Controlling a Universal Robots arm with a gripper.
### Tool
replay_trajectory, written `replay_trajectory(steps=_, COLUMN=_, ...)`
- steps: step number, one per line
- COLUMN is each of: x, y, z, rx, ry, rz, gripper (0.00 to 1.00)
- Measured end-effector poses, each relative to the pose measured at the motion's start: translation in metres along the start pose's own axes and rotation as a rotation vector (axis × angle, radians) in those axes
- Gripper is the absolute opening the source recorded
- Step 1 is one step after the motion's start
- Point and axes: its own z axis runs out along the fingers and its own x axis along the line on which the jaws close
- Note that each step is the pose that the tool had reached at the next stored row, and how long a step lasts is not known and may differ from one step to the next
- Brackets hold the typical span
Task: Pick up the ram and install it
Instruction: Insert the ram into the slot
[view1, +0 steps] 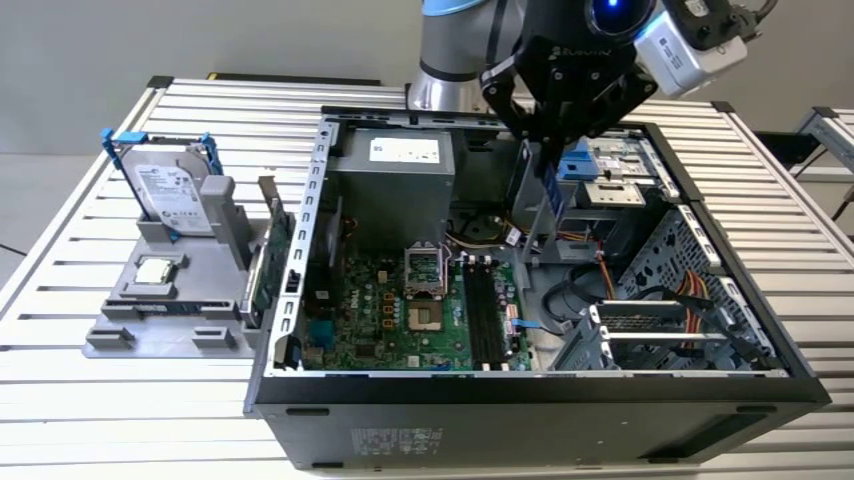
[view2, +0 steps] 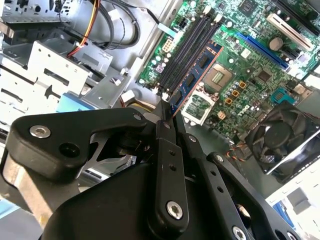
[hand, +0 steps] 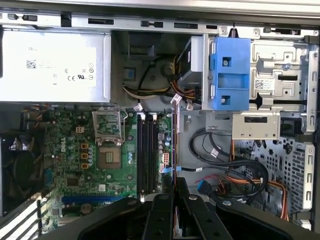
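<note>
hand pinching ram | ram edge-down over motherboard | apart from case walls

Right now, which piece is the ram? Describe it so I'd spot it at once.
Find the open computer case in the exterior view; the gripper hangs over its middle. Clamped in it, hanging down near the black memory slots, is the ram: a thin, long blue board with dark chips. The silver hard drive and square processor sit outside the case on the exterior view's left.
</note>
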Motion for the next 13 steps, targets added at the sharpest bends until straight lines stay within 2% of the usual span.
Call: replay_trajectory(steps=13, x=0.0010, y=-0.0002, z=0.0151, rx=0.0000, ry=0.0000, rz=0.000, gripper=0.00)
